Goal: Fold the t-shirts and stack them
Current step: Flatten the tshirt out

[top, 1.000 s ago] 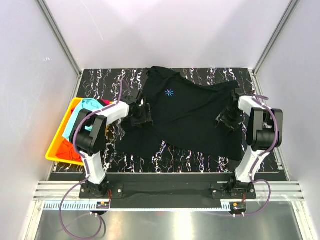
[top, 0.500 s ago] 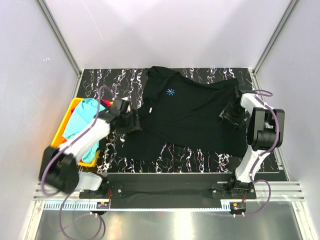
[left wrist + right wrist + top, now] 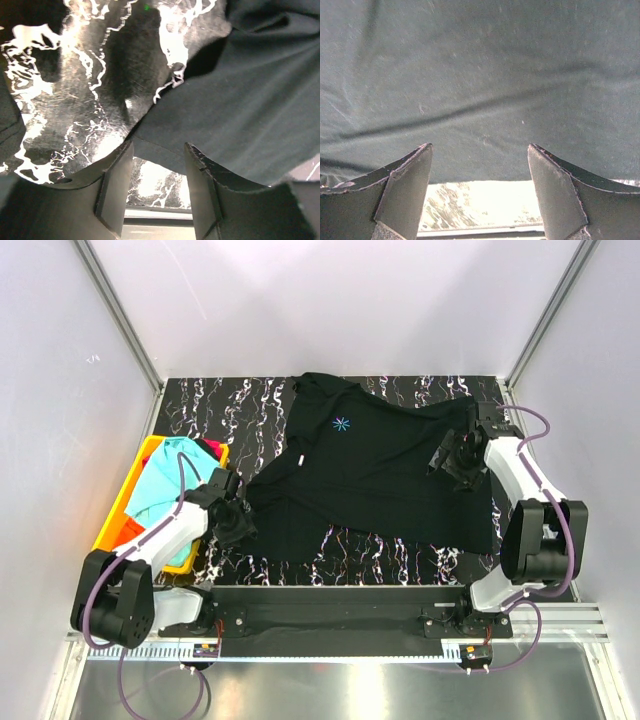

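Zero shirts folded so far, by the look of it. Black t-shirt (image 3: 380,480) lies spread but rumpled across the desk (image 3: 220,410), front up (small star print (image 3: 340,424) showing near the collar), with no deliberate fold in it and no stack anywhere. Left end effector (image 3: 157,185) sits low at the shirt's near-left hem: jaws parted narrowly, the hem edge running between and just ahead of them, not pinched. Right end effector (image 3: 480,192) is over the shirt's far-right side: jaws wide, cloth filling everything ahead, its edge lying across the gap with bare desk just behind it; nothing gripped. Outboard of the left end effector, a yellow bin (image 3: 148,447) holds a turquoise t-shirt (image 3: 165,475) and an orange-red t-shirt (image 3: 122,533), both bunched. Judgement: very early, at the flattening or first grasp of the black shirt. Its whole fold remains, then both binned shirts, then stacking.
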`<move>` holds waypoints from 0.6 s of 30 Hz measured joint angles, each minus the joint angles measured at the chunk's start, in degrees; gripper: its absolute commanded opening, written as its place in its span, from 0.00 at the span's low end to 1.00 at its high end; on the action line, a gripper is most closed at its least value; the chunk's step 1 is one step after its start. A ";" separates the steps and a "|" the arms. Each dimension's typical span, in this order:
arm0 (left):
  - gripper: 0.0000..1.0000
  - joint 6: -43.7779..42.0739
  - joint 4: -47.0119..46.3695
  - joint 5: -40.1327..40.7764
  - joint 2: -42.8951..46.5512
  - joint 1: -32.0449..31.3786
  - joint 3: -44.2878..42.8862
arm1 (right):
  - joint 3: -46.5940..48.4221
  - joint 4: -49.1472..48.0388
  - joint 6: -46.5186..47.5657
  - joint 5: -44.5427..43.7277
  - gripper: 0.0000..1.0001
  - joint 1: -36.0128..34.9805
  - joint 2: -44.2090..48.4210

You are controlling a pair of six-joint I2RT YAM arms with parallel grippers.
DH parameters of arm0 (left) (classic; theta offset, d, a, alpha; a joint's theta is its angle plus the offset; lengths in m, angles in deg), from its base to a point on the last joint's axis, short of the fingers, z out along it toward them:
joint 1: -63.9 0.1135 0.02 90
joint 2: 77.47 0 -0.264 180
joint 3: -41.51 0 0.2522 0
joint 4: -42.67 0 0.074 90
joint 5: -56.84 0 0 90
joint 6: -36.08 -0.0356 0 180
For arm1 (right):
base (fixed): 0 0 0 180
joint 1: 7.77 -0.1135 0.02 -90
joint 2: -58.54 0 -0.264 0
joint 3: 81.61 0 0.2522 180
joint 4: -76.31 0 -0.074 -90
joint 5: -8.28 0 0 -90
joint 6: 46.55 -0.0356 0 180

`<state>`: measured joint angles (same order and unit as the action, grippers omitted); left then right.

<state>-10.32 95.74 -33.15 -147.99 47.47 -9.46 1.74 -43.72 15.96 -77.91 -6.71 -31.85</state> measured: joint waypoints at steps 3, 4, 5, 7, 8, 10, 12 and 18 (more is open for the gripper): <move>0.48 0.92 -0.04 0.90 -0.90 0.24 0.00 | -1.79 0.15 0.28 0.39 0.83 0.00 0.87; 0.48 1.11 -0.07 1.11 -1.14 0.33 0.09 | -2.32 0.20 0.31 0.42 0.83 0.00 1.16; 0.48 1.40 -0.22 1.33 -1.22 0.39 0.31 | -2.75 0.20 0.35 0.44 0.84 0.00 1.42; 0.49 1.79 -0.48 1.53 -1.18 0.50 1.09 | -3.23 0.17 0.55 0.46 0.84 0.00 1.84; 0.50 2.01 -0.48 1.66 -1.18 0.55 1.75 | -3.37 0.20 0.66 0.46 0.83 0.00 1.99; 0.51 2.43 -0.24 1.75 -1.16 0.55 2.56 | -3.50 0.11 0.72 0.52 0.83 0.00 2.23; 0.50 2.45 -0.44 1.77 -0.94 0.61 2.56 | -3.74 0.09 0.74 0.87 0.83 0.00 2.38; 0.34 2.78 -1.29 1.70 -0.48 1.01 3.39 | -4.48 -0.07 0.72 1.53 0.84 0.00 2.56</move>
<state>-7.55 94.45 -31.44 -148.47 48.48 -6.07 -2.74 -43.78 16.68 -76.38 -6.71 -29.30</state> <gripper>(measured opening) 0.399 0.834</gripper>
